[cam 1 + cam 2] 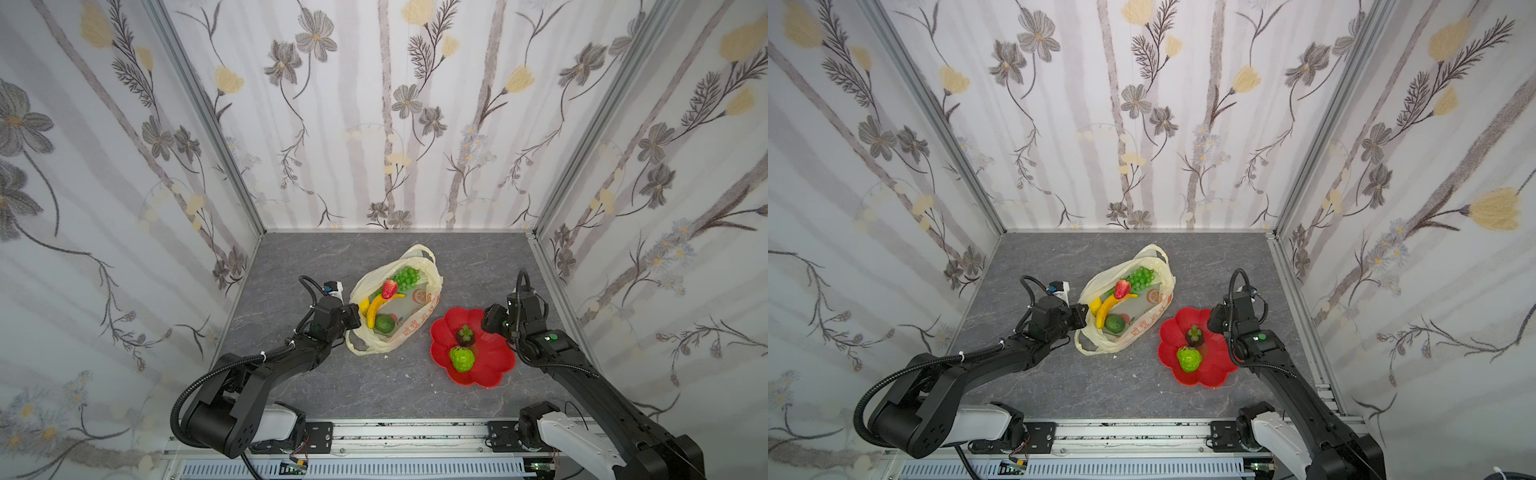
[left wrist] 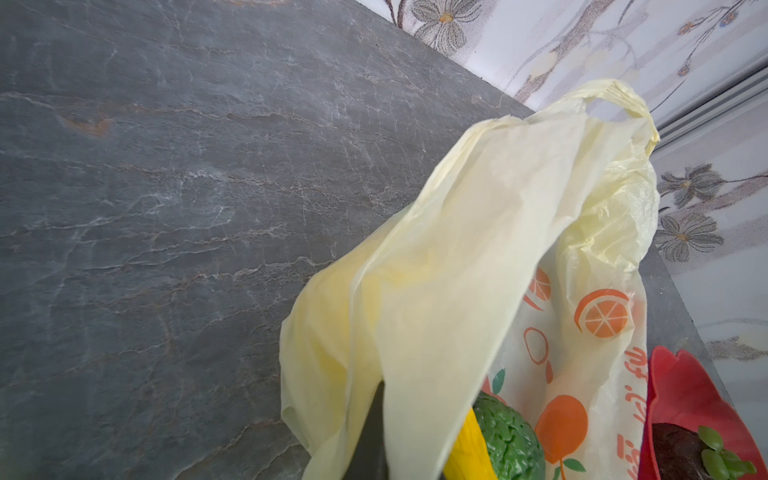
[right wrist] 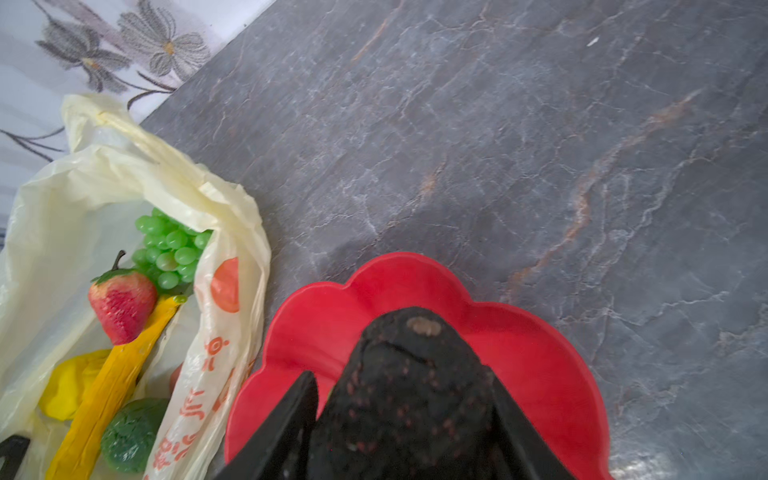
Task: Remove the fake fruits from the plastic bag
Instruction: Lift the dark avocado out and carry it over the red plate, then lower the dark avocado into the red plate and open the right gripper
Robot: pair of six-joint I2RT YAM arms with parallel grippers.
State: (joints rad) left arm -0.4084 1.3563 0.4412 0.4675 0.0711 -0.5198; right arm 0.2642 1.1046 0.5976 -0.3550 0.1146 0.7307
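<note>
The pale-yellow plastic bag [image 1: 419,307] lies open mid-table. Inside it are a banana [image 1: 376,309], a strawberry [image 1: 389,289], green grapes [image 1: 406,277], a green avocado [image 1: 384,323] and a yellow orange [image 1: 364,305]. My left gripper [image 1: 353,318] is shut on the bag's near-left rim; in the left wrist view the film [image 2: 478,249] drapes over a dark finger [image 2: 370,436]. My right gripper [image 3: 402,380] is shut on a dark bumpy fruit [image 3: 415,340] over the red plate [image 3: 540,374]. A mangosteen [image 1: 464,336] and a custard apple [image 1: 462,359] rest on that plate.
The red flower-shaped plate [image 1: 494,365] sits right of the bag, right of the table's centre. Floral walls enclose the grey stone table [image 1: 332,382] on three sides. A metal rail [image 1: 415,432] runs along the front edge.
</note>
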